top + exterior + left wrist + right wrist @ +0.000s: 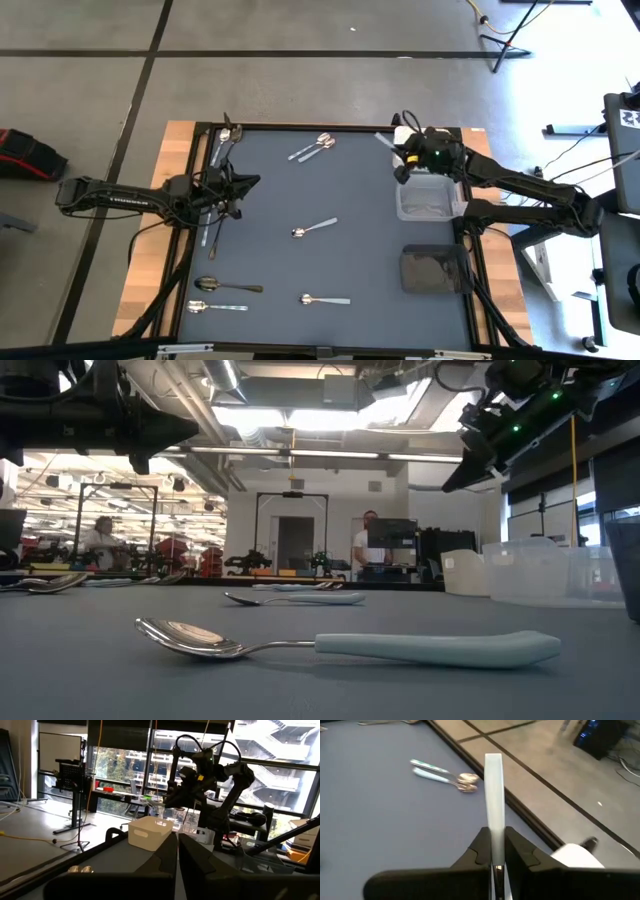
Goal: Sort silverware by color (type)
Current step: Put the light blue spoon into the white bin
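Right end effector (493, 862): clamped on pale-handled utensil (493, 790), handle projecting forward beyond fingertips, above table's (360, 200) far right.

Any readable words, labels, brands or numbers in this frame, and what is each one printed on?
"TROSSEN": pale lettering along the left arm's link, high view; small, only just legible.
A black-and-white patterned tag at the high view's right edge: no readable text.
Nothing legible on the silverware, the bins or the room behind.
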Tool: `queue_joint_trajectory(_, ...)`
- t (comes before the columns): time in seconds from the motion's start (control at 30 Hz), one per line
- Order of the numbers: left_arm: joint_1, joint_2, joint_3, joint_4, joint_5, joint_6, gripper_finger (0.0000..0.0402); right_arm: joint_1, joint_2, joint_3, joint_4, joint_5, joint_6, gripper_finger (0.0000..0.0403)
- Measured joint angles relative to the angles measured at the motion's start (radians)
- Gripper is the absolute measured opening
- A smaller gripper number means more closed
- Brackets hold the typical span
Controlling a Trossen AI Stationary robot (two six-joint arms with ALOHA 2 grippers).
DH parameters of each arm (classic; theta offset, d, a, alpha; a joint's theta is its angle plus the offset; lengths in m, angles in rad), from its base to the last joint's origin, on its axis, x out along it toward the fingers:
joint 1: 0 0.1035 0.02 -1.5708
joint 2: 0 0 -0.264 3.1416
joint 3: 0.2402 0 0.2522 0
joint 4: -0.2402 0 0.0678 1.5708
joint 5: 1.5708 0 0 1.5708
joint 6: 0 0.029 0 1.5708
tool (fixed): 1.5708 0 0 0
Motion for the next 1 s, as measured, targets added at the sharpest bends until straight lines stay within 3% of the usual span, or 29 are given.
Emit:
queue_joint_trajectory(0.8,0.000,0.000,0.000,0.000,-0.001,0.025,0.0011,-0.287,-0.001,0.000,-0.056,0.002,-0.037,0.0017)
queue_joint_trajectory(1.0,0.000,0.000,0.000,0.000,-0.001,0.025,0.0011,-0.326,0.059,0.000,-0.071,-0.001,-0.043,0.0017)
